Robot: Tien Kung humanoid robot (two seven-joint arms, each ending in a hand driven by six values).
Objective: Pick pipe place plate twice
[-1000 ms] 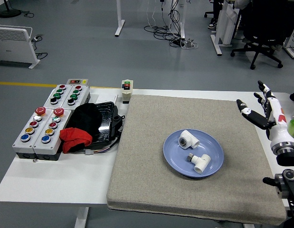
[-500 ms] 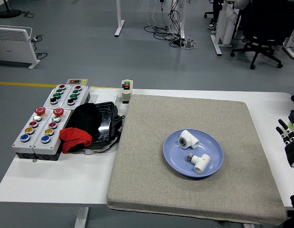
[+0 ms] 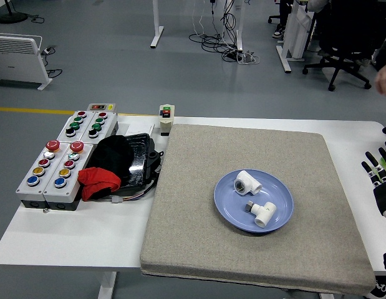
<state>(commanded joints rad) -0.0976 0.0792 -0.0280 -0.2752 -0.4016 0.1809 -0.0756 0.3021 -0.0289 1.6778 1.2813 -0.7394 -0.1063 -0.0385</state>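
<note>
Two white pipe fittings lie in the blue plate on the grey mat. One fitting is at the plate's back, the other at its front right. My right hand is at the picture's right edge, beyond the mat, with its fingers spread and holding nothing. It is well to the right of the plate. My left arm is out of view.
The grey mat covers the table's middle and right. Left of it lie a black tray with black and red cloth and button boxes. A small switch box stands at the back. A person's hand shows at the right edge.
My right hand has pulled back from over the mat's right side to the picture's right edge. A person's hand has come in at the upper right.
</note>
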